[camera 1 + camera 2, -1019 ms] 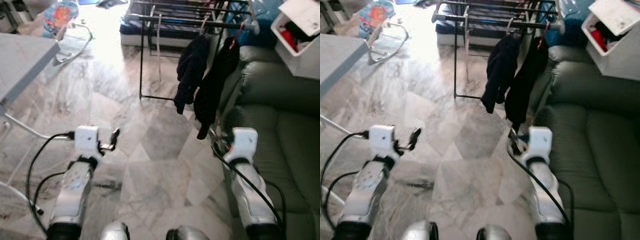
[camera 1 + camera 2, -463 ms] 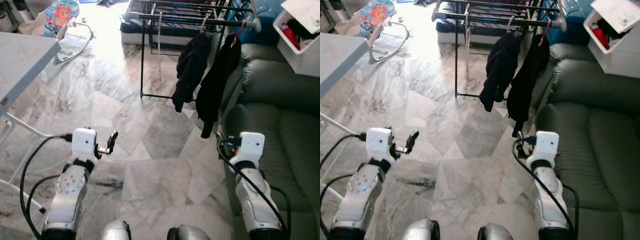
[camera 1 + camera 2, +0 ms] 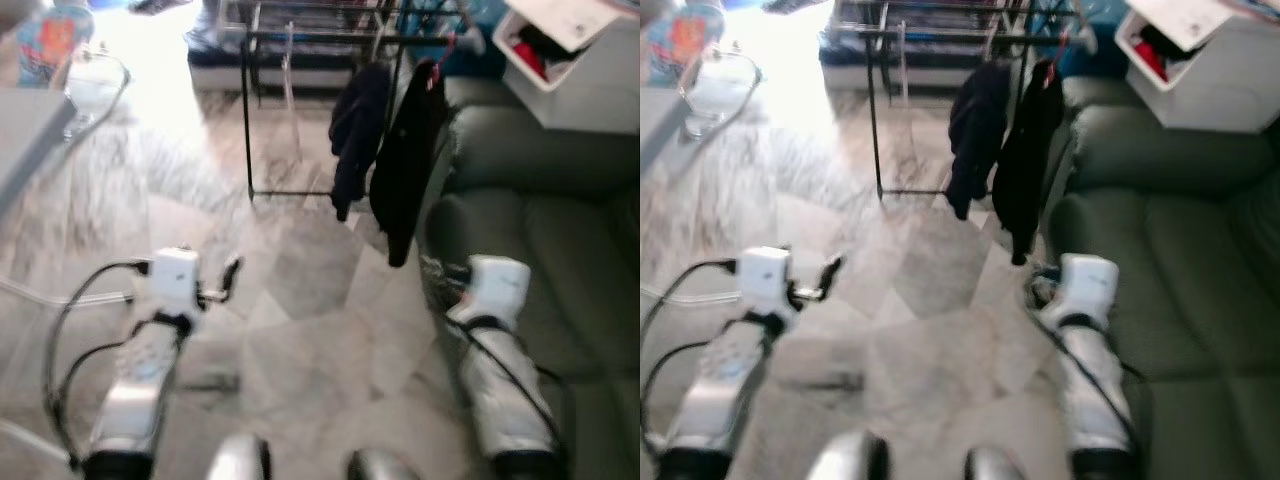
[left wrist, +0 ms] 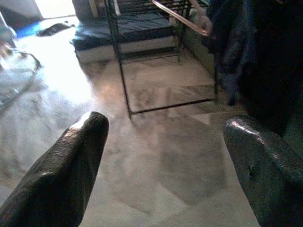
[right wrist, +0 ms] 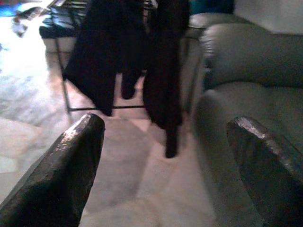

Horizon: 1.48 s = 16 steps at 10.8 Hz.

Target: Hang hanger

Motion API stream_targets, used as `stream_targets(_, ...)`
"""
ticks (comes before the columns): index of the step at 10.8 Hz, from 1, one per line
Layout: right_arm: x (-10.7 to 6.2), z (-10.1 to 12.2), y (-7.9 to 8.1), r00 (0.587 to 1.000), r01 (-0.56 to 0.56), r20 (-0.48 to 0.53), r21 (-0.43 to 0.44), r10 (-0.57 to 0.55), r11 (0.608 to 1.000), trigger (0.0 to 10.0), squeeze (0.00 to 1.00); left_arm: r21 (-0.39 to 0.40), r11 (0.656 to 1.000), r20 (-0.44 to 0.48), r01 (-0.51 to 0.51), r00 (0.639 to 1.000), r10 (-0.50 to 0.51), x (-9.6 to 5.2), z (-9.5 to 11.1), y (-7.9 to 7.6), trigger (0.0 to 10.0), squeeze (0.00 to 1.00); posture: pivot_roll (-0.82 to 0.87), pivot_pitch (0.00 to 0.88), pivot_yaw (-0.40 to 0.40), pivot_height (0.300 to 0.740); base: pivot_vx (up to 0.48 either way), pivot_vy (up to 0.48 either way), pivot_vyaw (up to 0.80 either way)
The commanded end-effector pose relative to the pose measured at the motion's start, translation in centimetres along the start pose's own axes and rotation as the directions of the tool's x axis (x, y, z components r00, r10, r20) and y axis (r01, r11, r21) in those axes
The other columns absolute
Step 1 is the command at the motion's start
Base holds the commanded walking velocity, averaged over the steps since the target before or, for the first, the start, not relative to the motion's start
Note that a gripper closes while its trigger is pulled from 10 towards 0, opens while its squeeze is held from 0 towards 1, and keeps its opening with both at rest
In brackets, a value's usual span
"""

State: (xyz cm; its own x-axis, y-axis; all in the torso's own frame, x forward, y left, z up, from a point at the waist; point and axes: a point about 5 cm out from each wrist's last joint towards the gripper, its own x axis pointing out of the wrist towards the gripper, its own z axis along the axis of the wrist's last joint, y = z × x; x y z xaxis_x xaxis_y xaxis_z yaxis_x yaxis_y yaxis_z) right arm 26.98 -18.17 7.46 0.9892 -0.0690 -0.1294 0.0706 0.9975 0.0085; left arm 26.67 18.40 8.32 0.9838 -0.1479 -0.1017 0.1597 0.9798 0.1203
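Left eye view has blurred and swung since a moment ago, carrying the hanger [image 3: 441,52] with its dark garment [image 3: 404,160] on the rack [image 3: 300,40] toward upper centre, while both the left gripper [image 4: 165,156] and the right gripper [image 5: 165,156] hold their fingers apart and empty, suggesting the hanging is done.

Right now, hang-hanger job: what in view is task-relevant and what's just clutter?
Task-relevant:
- black drying rack
- two dark garments on hangers on its rail
- left gripper and right gripper, both open, holding nothing

Clutter:
- green sofa
- white box
- mattress
- baby bouncer
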Motion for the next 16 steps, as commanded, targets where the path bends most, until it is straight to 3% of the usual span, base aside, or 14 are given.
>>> stream_targets(1,-0.1,0.0,-0.7,1.0,0.021,-0.001,-0.012,-0.021,1.0,10.0,0.0,0.01,1.0,0.011,0.006,1.0,-0.006,0.0,0.3,-0.4,10.0,0.0,0.02,0.098,-0.016,0.74,0.0,0.48,0.0)
stream_targets(3,0.1,0.0,-0.6,1.0,0.024,0.003,-0.012,-0.024,1.0,10.0,0.0,0.003,1.0,0.047,-0.005,0.999,0.005,0.4,0.9,-0.6,10.0,0.0,0.02,0.093,-0.013,0.74,0.0,0.377,0.0)
stream_targets(4,0.3,0.0,-0.5,1.0,0.025,0.006,-0.013,-0.025,1.0,10.0,0.0,-0.049,0.998,0.083,0.033,0.996,-0.029,0.4,1.3,-0.8,10.0,0.0,0.02,0.09,-0.012,0.74,0.0,0.0,0.0)
stream_targets(7,0.6,0.3,-0.4,1.0,0.019,0.02,-0.012,-0.019,1.0,10.0,0.0,-0.007,1.0,0.078,-0.002,0.997,0.003,0.9,1.5,-0.5,10.0,0.0,0.02,0.085,-0.022,0.74,0.0,0.0,0.0)
stream_targets(9,0.8,0.4,-0.2,1.0,-0.003,0.025,-0.027,0.003,1.0,10.0,0.0,-0.024,1.0,0.075,-0.001,0.997,0.003,1.0,1.4,-0.8,10.0,0.0,0.02,0.087,-0.031,0.74,0.0,0.0,0.0)
stream_targets(10,0.9,0.9,0.6,0.996,-0.072,0.05,-0.089,0.077,0.993,10.0,0.0,-0.033,0.999,0.075,-0.007,0.997,0.009,1.0,1.4,-0.9,10.0,0.0,0.02,0.09,-0.036,0.74,0.0,0.0,0.79)
stream_targets(11,1.1,1.3,1.1,0.994,-0.087,0.062,-0.078,0.092,0.993,10.0,0.0,-0.046,0.998,0.032,-0.032,0.999,0.033,1.0,1.2,-1.0,10.0,0.0,0.02,0.094,-0.037,0.74,0.0,0.0,0.79)
stream_targets(12,1.2,1.4,1.4,0.992,-0.1,0.069,-0.077,0.105,0.992,10.0,0.0,-0.053,0.998,-0.031,0.026,0.999,-0.027,0.9,0.9,-1.4,10.0,0.0,0.02,0.096,-0.037,0.74,0.0,0.0,0.79)
stream_targets(13,1.2,1.5,1.7,0.989,-0.124,0.073,-0.089,0.131,0.988,10.0,0.0,0.008,1.0,0.013,0.008,1.0,-0.008,0.8,1.1,-1.4,10.0,0.0,0.02,0.102,-0.04,0.74,0.0,0.0,0.79)
stream_targets(16,1.2,1.4,1.5,0.985,-0.151,0.066,-0.092,0.158,0.984,10.0,0.0,0.044,0.994,-0.036,-0.102,0.994,0.103,0.5,0.6,-0.5,10.0,0.0,0.02,0.113,-0.047,0.74,0.0,0.0,0.79)
